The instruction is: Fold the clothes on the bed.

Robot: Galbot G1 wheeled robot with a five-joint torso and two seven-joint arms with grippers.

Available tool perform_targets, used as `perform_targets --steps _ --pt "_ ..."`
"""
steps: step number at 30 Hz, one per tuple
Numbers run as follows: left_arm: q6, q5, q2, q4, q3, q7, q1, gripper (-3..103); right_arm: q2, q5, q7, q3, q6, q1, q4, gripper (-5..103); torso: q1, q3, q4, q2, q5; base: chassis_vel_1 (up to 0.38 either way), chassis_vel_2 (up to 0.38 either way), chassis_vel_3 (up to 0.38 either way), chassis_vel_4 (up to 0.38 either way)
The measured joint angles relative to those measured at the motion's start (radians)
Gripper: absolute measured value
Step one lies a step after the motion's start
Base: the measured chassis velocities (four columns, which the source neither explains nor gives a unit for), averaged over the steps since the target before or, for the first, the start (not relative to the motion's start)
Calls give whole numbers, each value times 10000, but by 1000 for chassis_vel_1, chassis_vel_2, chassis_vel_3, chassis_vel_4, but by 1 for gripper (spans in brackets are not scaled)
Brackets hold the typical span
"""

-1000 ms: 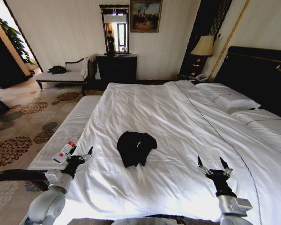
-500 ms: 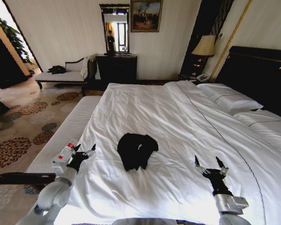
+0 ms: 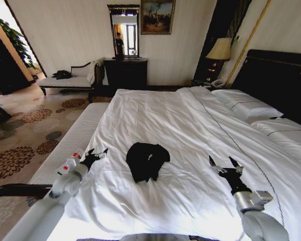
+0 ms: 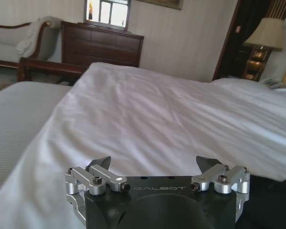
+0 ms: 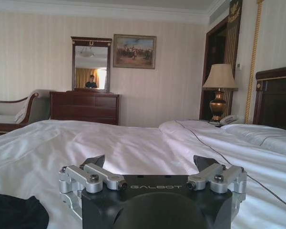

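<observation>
Clothes (image 3: 146,160) unmoved; left claw (image 3: 97,154) nearer.

The bed (image 3: 200,125) is big and has a white duvet (image 3: 155,120) spread over it, with soft wrinkles in it. It has a tall dark headboard (image 3: 276,80) on the robot's right side. Two white pillows (image 3: 246,105) lie by the headboard, one beside the other. A black T-shirt (image 3: 146,160) lies on the duvet near the middle of the close end. It is spread out mostly flat, and a little bit of white shows on it. White duvet lies all around it.
</observation>
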Motion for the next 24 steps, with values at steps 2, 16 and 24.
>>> perform_targets --steps 2,16,24 --pt "71 -214 -1 270 379 34 -383 100 -44 19 12 -25 -41 45 -18 100 0 0 1 0 0 0 0 0 0" --pt "585 -1337 -1377 3029 3922 -42 -3982 100 151 -10 44 -43 -88 164 -351 100 1 0 4 -1 4 0 0 0 0" --pt "837 -1739 -1846 3872 4333 -63 -4412 101 312 -35 116 -17 -96 162 -328 100 0 -1 5 -1 2 0 0 0 0"
